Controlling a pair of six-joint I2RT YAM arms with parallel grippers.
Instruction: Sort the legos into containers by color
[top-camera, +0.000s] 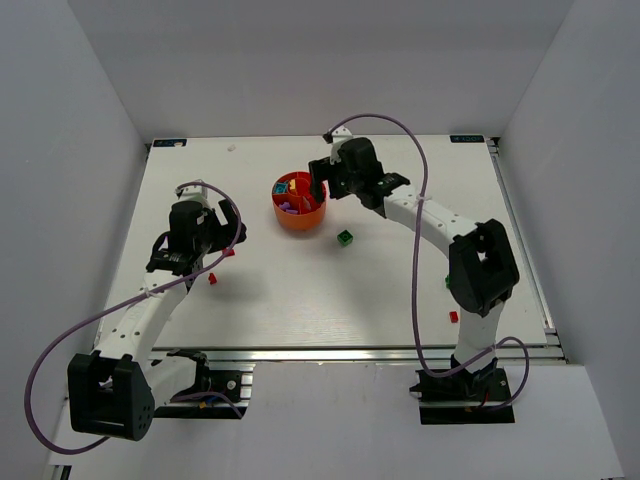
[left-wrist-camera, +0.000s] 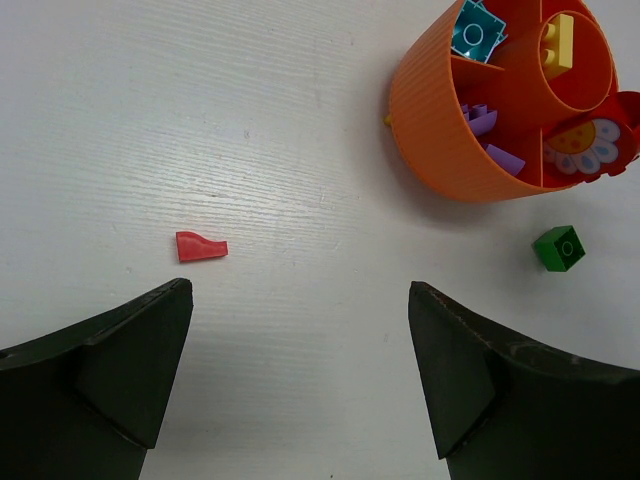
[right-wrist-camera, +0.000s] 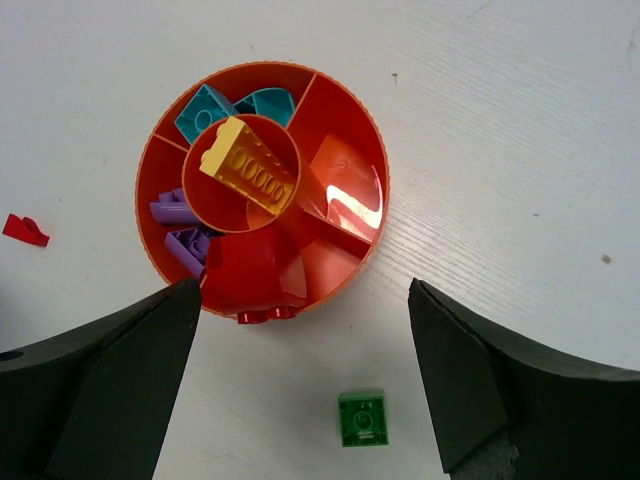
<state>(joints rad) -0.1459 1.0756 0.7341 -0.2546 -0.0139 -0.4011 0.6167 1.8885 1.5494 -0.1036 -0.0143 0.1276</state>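
Note:
The red-orange bowl (top-camera: 298, 213) stands at the table's back centre. In the right wrist view its rim (right-wrist-camera: 381, 190) rings a yellow lego (right-wrist-camera: 248, 165) in the central cup, with cyan legos (right-wrist-camera: 205, 110), purple legos (right-wrist-camera: 180, 225) and a red brick (right-wrist-camera: 250, 275) in the wedges. A green lego (right-wrist-camera: 362, 418) lies on the table just in front of the bowl. My right gripper (right-wrist-camera: 300, 330) is open and empty above the bowl's right side. My left gripper (left-wrist-camera: 300, 330) is open and empty, left of the bowl (left-wrist-camera: 440, 130), just behind a small red lego (left-wrist-camera: 200, 246).
A second red lego (top-camera: 212, 278) lies by the left arm and another (top-camera: 453, 316) by the right arm's base. The green lego (left-wrist-camera: 559, 247) also shows in the left wrist view. White walls enclose the table on three sides.

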